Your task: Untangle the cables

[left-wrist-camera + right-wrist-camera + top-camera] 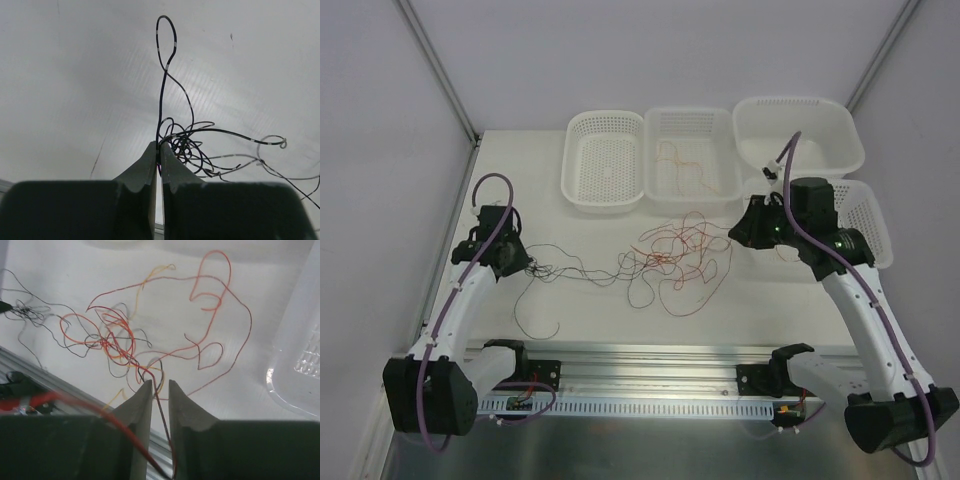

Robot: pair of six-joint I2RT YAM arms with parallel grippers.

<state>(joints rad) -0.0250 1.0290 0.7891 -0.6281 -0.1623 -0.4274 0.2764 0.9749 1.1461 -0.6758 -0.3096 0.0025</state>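
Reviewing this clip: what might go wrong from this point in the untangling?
1. The left claw is clamped on black strands beside their knotted clump; pulling may tighten it.
2. The right claw has its jaws slightly apart around a dark red wire, which may slip free.

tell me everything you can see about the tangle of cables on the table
The cables are hair-thin, flexible wires in black, dark red, bright red and orange, sprawled on the white table in front of the baskets. Red and orange loops knot together centre-right; black strands trail left into a smaller clump. The left gripper is shut on a black strand there. A dark red strand runs through the narrow gap between the right gripper's fingers.
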